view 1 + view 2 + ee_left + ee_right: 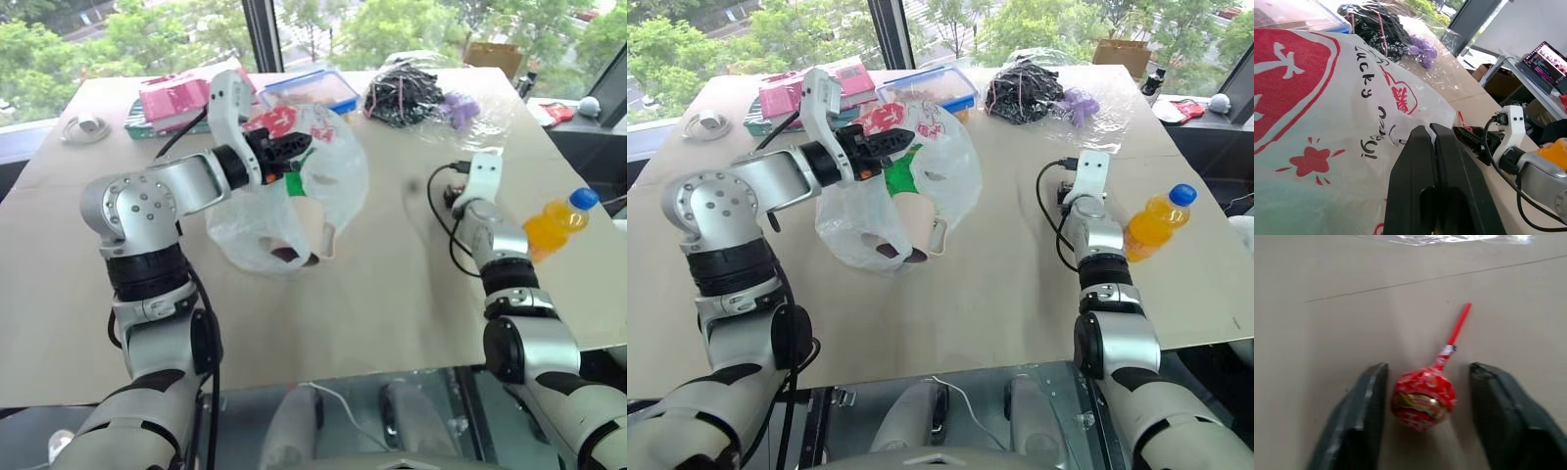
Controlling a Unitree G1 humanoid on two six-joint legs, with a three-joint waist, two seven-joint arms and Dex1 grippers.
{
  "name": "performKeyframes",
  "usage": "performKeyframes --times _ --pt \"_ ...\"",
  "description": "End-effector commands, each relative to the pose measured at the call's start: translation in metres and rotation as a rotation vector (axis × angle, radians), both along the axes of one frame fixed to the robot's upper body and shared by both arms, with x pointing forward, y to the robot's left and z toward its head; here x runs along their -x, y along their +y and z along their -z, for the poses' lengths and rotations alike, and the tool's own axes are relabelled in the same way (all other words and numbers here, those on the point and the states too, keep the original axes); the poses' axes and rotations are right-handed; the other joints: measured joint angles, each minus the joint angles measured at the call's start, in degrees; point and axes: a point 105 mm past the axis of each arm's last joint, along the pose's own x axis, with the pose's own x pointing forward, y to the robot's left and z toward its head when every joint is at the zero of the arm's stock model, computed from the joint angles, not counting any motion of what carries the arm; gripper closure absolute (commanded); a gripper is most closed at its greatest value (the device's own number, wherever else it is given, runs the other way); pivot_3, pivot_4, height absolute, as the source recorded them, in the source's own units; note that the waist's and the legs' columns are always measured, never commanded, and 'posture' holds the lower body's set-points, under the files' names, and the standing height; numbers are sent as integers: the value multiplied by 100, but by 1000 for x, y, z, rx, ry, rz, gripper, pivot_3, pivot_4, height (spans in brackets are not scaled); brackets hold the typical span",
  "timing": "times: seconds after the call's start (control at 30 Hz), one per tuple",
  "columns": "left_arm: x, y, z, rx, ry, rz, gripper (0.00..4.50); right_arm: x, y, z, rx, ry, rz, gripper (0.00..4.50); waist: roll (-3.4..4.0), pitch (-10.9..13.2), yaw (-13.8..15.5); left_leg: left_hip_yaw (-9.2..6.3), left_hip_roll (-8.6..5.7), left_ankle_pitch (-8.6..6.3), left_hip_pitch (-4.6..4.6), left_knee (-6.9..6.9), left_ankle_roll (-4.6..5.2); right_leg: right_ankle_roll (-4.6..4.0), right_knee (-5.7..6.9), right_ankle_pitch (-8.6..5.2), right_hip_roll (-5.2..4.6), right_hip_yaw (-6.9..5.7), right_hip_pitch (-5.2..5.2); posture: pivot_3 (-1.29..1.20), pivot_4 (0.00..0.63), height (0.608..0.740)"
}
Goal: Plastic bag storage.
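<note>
The plastic bag, thin white with red print, rests on the table at my left gripper, which is shut on its upper edge. In the left wrist view the two black fingers lie pressed together against the printed film. A dark item and a green one show through the bag. My right gripper rests low on the table to the right, open. A red-wrapped lollipop lies between its fingers without touching either, its stick pointing away.
An orange drink bottle lies just right of my right wrist. At the back stand a blue-lidded lunchbox, a clear wrap of black cables, pink packets and a white cable coil.
</note>
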Motion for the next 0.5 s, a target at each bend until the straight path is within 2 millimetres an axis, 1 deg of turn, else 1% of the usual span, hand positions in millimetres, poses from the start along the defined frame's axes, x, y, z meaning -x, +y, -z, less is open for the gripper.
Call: performKeyframes --times 0.03,0.1,0.13,0.23,0.3,0.37,0.47,0.5 --pt "6 0 -15 3 -62 7 4500 5 4 -22 87 -86 -87 3666 0 0 9 0 0 0 0 0 0 0 -1 0 0 0 0 0 150 740" --pt "6 -1 -16 5 -63 8 4500 14 11 -27 126 -115 -157 3666 0 0 23 -3 0 0 -3 0 0 0 -2 0 -1 -2 0 0 150 740" --pt "6 -1 -17 6 -64 10 4500 25 22 -32 95 -142 -257 3666 0 0 32 -3 0 0 -4 0 0 0 -3 0 -1 -2 0 0 150 740" --pt "6 -1 -17 7 -62 15 4500 77 64 -55 -42 -212 -592 3666 2 1 34 -9 0 0 -10 0 0 1 -8 0 -2 -6 -1 0 150 740" --pt "6 -1 -17 5 -59 20 4500 115 92 -72 -127 -245 -804 3666 3 1 10 -11 2 -1 -13 2 1 1 -9 -1 0 -8 -2 0 150 740" --pt "6 0 -17 1 -58 23 4500 138 111 -83 -179 -258 -936 3666 3 2 -8 -9 4 -1 -5 2 1 1 -4 -1 1 -1 -1 0 150 740" --pt "5 1 -17 -14 -57 31 4500 155 141 -92 -209 -256 -1090 3666 3 1 -1 -13 10 -1 16 3 1 1 6 -1 12 -7 12 0 150 740" --pt "6 0 -18 -20 -59 44 4500 153 152 -93 -223 -252 -1117 3666 3 1 2 -15 14 0 20 7 1 1 7 -1 17 -10 17 0 150 740"
